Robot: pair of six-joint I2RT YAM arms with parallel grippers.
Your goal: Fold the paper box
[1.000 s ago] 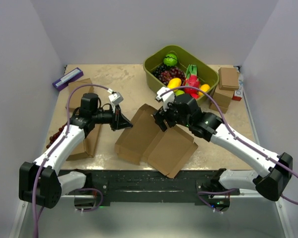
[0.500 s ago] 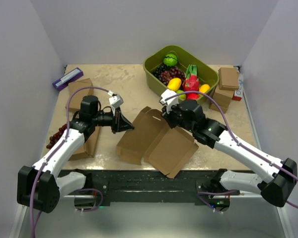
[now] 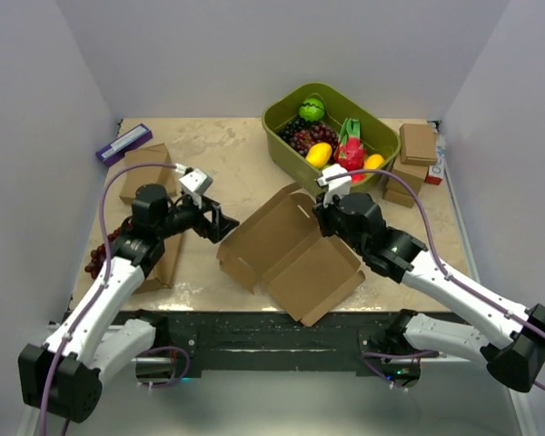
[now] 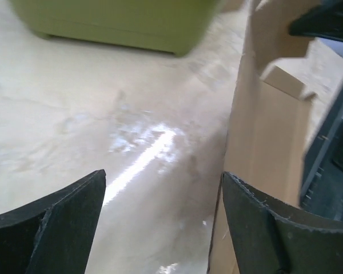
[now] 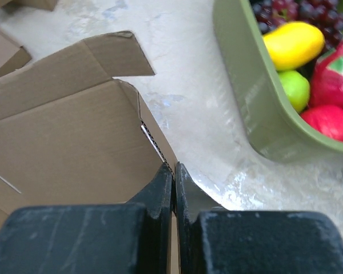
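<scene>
The paper box lies unfolded in the middle of the table, its far panel raised at a slant. My right gripper is shut on the far right edge of that raised panel. In the right wrist view its jaws pinch the thin cardboard wall between them. My left gripper stands open just left of the box's left edge. In the left wrist view, bare table shows between its fingers, and the upright cardboard stands just beside the right finger.
An olive-green tub of fruit stands at the back, close to the right gripper. Small brown boxes stack at the right edge. On the left are flat cardboard pieces, a small box, a purple object and dark grapes.
My left gripper has opened and drawn back to the left. My right gripper has shut on the box's far panel and moved it slightly to the right.
</scene>
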